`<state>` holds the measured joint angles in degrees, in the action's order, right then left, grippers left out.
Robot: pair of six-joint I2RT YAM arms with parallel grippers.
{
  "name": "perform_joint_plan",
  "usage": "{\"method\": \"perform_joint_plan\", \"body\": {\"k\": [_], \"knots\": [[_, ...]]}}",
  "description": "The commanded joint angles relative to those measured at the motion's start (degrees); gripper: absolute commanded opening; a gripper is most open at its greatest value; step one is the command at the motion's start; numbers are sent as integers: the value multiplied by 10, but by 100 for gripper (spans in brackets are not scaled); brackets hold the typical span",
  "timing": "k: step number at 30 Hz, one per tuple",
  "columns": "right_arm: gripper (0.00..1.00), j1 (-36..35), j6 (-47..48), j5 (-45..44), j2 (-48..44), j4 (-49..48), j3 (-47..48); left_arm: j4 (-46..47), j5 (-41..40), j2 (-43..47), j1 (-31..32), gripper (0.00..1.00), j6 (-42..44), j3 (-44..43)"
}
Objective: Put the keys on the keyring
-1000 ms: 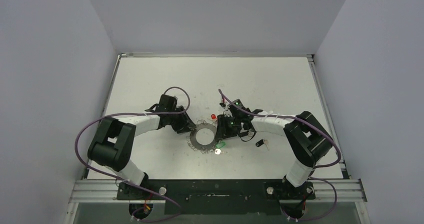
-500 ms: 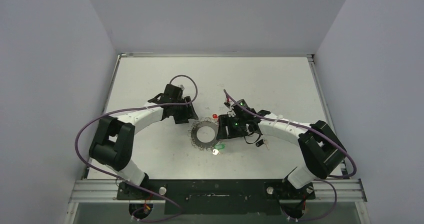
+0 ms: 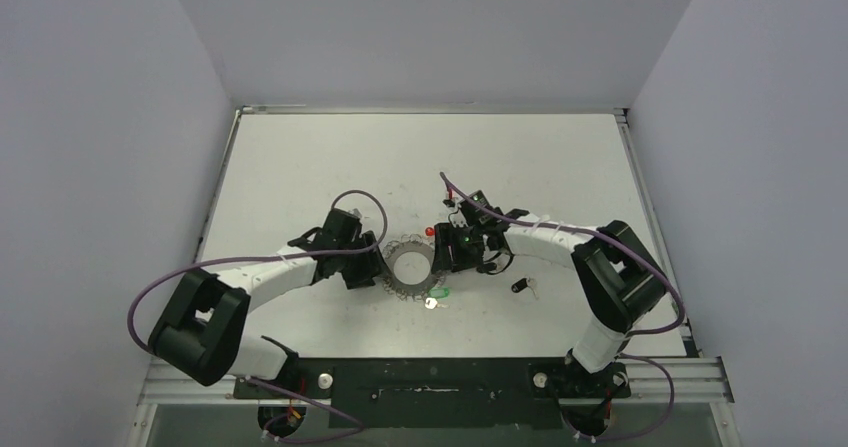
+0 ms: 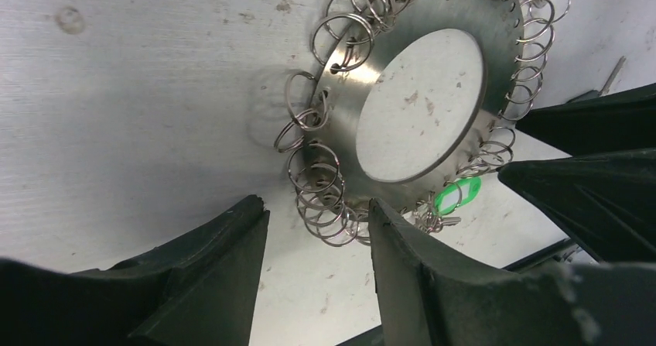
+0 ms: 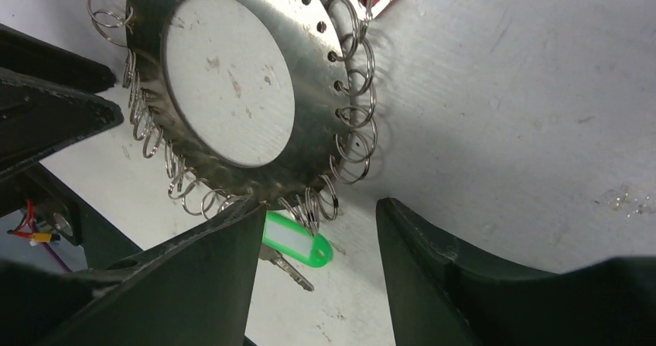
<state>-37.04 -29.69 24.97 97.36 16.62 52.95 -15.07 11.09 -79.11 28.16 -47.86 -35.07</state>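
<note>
— Judging from above, where's the risk?

— Both grippers sit at the keyring (image 3: pixel 408 285), and neither holds anything. The left gripper (image 4: pixel 317 210) has its jaws apart, with the ring's little wire loops (image 4: pixel 321 222) lying between the tips. The right gripper (image 5: pixel 321 207) is spread too, straddling the ring's edge just beside the green tag (image 5: pixel 294 241). Closing there could snag a loop. It could also just shove the ring across the table (image 3: pixel 300 157), since the ring lies flat and offers little to pinch.

— And the keys?

— One key (image 3: pixel 520 286) lies loose on the table beside the right forearm, on the side away from the ring and well apart from both sets of jaws. The second lies by the ring, at the green tag. It's tiny, so a wide, blunt grab might flick it away.
</note>
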Motion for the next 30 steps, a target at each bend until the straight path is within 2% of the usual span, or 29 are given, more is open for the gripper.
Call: {"method": "perform_joint_plan", "body": {"k": [1, 6, 11, 16, 18, 21, 24, 25, 27, 30], "knots": [[53, 2, -1, 21, 12, -17, 18, 44, -8, -13, 13, 49, -33, -1], [38, 2, -10, 24, 3, -27, -1, 50, -9, -59, 16, 46, -15, -42], [16, 1, -19, 26, -1, -35, -21, 39, -25, -118, 12, 42, 17, -114], [9, -10, -38, 39, -20, -47, -46, -28, -74, -140, 7, 40, 56, -175], [14, -11, -41, 38, -38, -43, -50, -46, -91, -130, 6, 41, 71, -182], [27, -8, -30, 13, -69, -18, -40, -54, -106, -102, 6, 44, 80, -169], [53, 3, -17, -10, -89, 1, -23, -39, -103, -66, 5, 47, 77, -132], [57, 10, -13, -12, -89, 4, -18, -30, -100, -54, 5, 48, 72, -119], [61, 26, -9, -11, -81, 5, -6, -13, -91, -32, 3, 48, 58, -90], [62, 50, 2, -1, -56, 10, 12, 22, -69, -5, 1, 49, 29, -44]]}}
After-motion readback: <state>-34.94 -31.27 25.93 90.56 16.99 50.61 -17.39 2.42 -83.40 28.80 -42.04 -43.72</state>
